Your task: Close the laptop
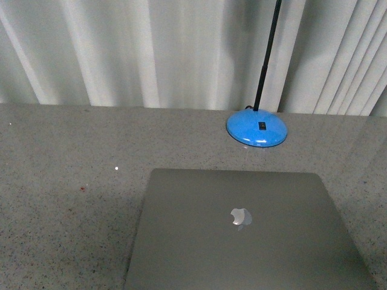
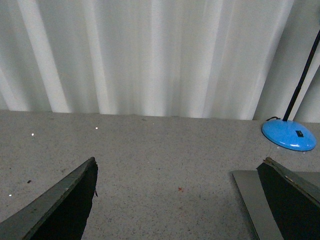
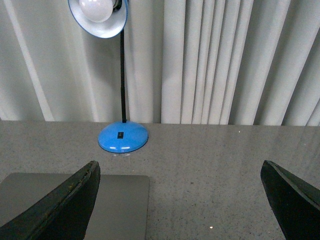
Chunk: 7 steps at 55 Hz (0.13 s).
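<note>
The laptop lies shut and flat on the grey speckled table, its grey lid with the shiny apple logo facing up. No arm shows in the front view. In the left wrist view my left gripper is open above bare table, and a corner of the laptop shows beside one dark finger. My right gripper is open too, with the laptop's corner next to one finger. Nothing is held.
A blue desk lamp stands behind the laptop: its round base and black stalk in the front view, its shade and bulb in the right wrist view. White curtains hang along the table's far edge.
</note>
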### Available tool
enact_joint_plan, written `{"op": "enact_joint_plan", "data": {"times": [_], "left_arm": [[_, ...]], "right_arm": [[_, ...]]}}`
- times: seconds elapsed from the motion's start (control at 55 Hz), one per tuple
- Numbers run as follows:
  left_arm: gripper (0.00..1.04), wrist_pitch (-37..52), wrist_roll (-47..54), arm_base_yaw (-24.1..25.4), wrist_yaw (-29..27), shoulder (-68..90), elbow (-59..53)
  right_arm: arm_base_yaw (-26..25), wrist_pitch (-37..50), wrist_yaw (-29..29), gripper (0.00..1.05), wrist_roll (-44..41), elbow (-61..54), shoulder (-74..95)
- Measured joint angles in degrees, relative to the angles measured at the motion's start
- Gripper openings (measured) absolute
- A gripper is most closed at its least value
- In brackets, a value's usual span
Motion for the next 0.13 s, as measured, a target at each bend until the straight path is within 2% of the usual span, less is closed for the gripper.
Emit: {"op": "enact_joint_plan", "data": {"times": [0.127], "left_arm": [[0.98,0.0,0.0,0.0,0.0,0.0,0.0]], "right_arm": [[0.0,0.0,0.0,0.97,0.0,0.0,0.0]]}}
